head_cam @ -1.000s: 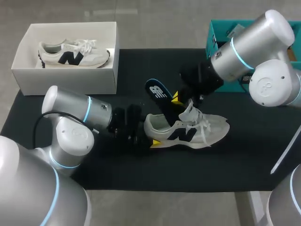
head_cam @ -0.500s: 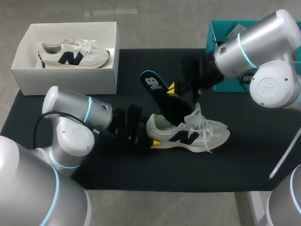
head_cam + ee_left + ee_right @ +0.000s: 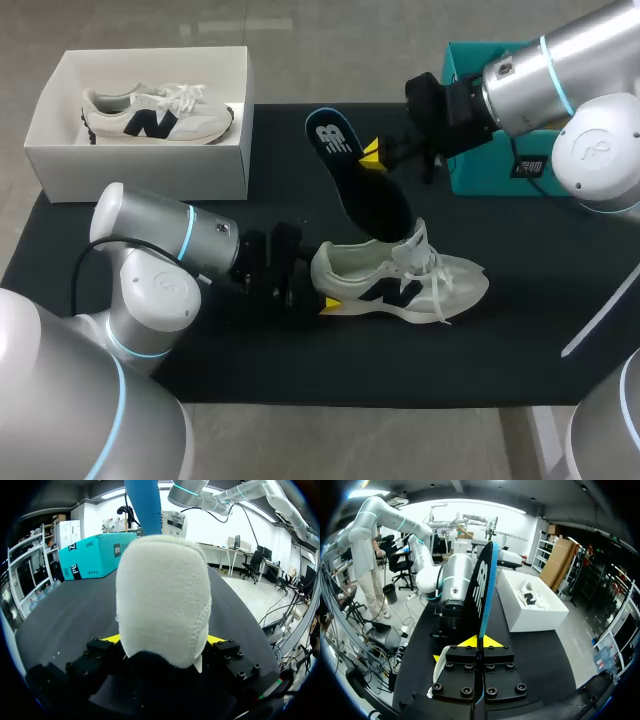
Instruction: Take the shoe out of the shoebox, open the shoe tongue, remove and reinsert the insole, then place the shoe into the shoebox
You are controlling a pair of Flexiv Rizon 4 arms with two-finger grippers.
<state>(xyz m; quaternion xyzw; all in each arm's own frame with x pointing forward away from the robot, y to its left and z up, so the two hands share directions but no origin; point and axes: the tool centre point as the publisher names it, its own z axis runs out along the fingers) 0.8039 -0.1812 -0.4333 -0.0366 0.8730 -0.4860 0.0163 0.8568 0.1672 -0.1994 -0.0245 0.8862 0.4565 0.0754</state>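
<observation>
**Insole held at the mouth of the shoe.** The right claw (image 3: 377, 157) was pressed shut on the dark insole (image 3: 362, 190) near its heel end and held it aslant above the table (image 3: 520, 330). The insole's toe end lay at the opening of the shoe (image 3: 400, 280), just behind the raised tongue (image 3: 412, 240). Whether it was fully free could not be told. The left claw (image 3: 322, 300) pinched the shoe's heel from both sides. The shoe stood on its sole at mid-table, well apart from the white shoebox (image 3: 140, 175), which held a second shoe (image 3: 155, 115).

Likely hazards, as judged:
- **(a) Slipping grip.** The hold took only a narrow strip of a thin, pliant insole, so it could swivel or slip between the fingers.
- **(b) Snagging.** If the toe end caught on the tongue or the laces (image 3: 440, 285), a further lift could drag the shoe against the heel grip and tip it.
- **(c) Buckling on reinsertion.** The tongue could fold inward, and the insole could buckle short of the toe.
- **(d) Collision.** The right arm was close to the teal box (image 3: 480, 110), and a wide swing could strike it.
</observation>
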